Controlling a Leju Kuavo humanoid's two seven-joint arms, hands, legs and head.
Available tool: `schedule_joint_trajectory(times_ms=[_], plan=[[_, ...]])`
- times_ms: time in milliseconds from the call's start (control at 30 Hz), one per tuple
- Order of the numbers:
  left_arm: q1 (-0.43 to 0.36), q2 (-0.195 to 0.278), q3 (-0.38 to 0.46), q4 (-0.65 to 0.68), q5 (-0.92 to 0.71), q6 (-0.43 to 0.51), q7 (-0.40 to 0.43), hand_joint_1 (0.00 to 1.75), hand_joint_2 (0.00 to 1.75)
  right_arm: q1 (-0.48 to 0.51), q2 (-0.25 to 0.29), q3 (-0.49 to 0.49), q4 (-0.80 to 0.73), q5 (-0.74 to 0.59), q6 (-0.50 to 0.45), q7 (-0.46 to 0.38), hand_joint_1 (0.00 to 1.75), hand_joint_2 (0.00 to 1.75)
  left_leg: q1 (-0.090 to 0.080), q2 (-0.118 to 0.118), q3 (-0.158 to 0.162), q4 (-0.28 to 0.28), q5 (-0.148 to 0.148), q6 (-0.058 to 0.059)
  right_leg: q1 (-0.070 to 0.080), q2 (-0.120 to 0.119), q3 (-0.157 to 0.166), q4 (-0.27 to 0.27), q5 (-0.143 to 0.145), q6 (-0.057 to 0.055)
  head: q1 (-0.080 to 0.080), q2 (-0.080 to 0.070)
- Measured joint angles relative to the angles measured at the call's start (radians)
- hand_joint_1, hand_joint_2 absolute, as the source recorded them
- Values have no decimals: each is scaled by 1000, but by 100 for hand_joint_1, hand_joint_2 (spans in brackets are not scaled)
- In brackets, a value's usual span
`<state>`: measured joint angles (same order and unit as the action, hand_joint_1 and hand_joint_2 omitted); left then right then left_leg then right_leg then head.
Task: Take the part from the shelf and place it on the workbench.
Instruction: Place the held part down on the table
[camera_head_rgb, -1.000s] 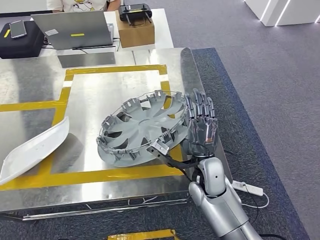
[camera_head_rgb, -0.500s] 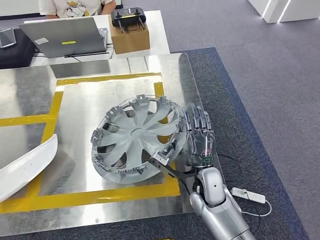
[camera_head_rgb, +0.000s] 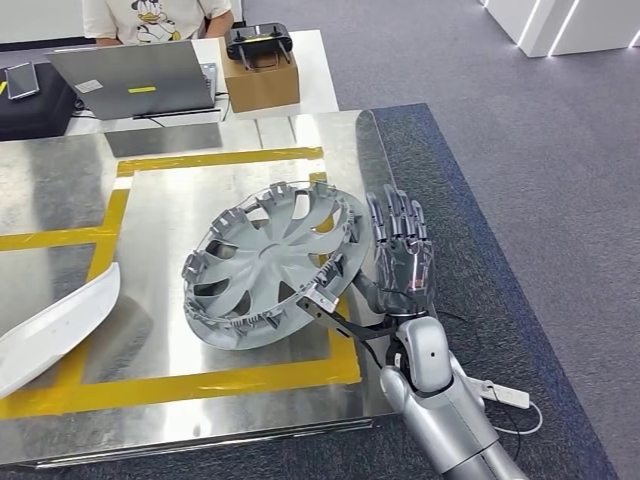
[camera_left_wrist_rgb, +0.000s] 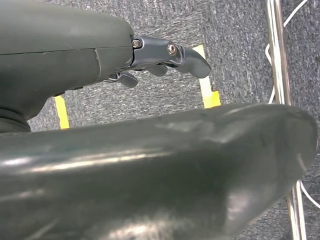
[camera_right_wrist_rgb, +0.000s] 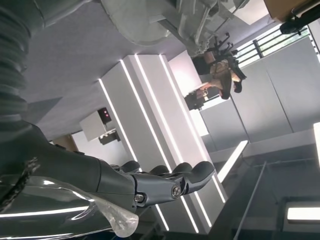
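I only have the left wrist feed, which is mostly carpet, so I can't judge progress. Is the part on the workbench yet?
Observer: Yes. The wheel cover rests tilted on the metal workbench, its right side reaching past the yellow tape.
Operator: Where is the right hand?
Observer: The right hand stands upright at the cover's right rim, fingers straight. It does not grip the rim.
Operator: Anything else on the bench?
Observer: A white curved panel lies at the left edge, apart from the cover.
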<state>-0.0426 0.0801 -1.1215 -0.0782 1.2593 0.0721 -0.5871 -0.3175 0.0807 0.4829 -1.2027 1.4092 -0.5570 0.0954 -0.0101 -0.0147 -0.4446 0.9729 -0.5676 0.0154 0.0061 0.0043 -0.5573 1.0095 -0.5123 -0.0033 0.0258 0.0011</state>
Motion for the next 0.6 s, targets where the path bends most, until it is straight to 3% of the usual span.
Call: schedule_joint_trajectory(times_ms=[600], plan=[[-2, 0, 0, 0, 0, 0, 0, 0, 0, -3, 2, 0, -4, 0, 0, 0, 0, 175, -2, 0, 0, 3, 1, 1, -2, 0, 1, 0, 4, 3, 0, 0]])
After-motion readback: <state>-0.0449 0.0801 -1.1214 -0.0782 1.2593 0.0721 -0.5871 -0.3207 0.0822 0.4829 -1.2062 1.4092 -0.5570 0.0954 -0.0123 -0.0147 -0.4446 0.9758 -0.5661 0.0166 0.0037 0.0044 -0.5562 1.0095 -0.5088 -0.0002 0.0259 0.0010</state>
